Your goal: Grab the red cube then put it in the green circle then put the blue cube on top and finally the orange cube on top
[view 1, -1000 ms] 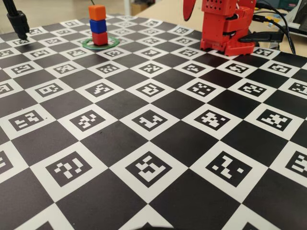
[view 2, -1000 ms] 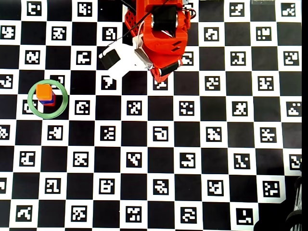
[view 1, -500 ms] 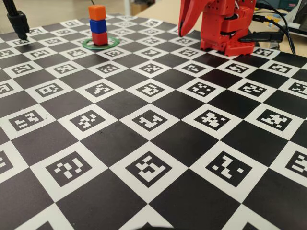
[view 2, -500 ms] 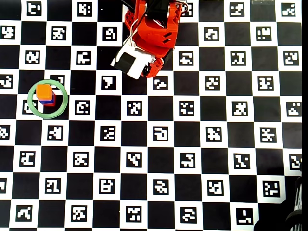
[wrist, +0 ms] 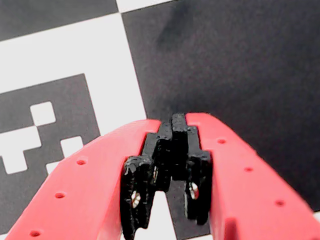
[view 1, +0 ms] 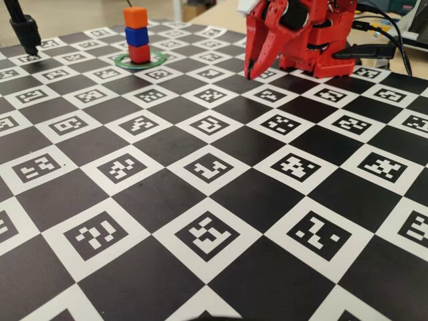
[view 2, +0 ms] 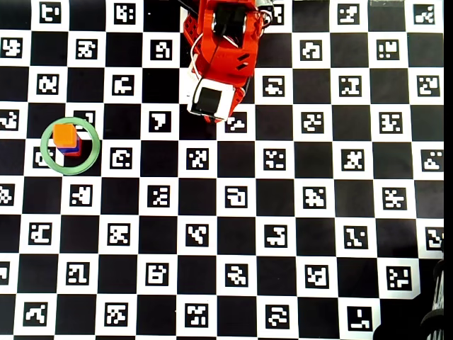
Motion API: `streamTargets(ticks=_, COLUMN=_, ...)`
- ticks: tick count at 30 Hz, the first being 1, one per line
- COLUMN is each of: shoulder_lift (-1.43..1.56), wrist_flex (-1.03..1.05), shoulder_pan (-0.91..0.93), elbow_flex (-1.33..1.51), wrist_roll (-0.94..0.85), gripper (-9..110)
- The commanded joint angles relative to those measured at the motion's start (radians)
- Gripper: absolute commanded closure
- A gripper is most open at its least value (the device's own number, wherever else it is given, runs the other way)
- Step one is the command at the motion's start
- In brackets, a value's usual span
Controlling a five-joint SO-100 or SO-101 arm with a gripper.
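The red cube stands inside the green circle at the far left of the fixed view. The blue cube sits on it and the orange cube tops the stack. In the overhead view the orange cube covers most of the stack inside the green circle; slivers of the blue cube and the red cube show. My red gripper is folded back near the arm's base, well right of the stack, tip just above the board. Its jaws are shut and empty in the wrist view.
The board is a black and white checker of coded markers. The red arm base with cables stands at the back right. A black stand is at the back left corner.
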Motion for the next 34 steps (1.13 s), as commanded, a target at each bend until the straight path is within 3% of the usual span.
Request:
streamTargets(ticks=1, shoulder_lift=0.044, wrist_flex=0.018, shoulder_pan=-0.018, elbow_flex=0.055, wrist_roll=0.040, gripper=107)
streamTargets(ticks=34, shoulder_lift=0.044, wrist_flex=0.018, shoulder_pan=-0.025, elbow_flex=0.057, wrist_roll=0.029, gripper=107)
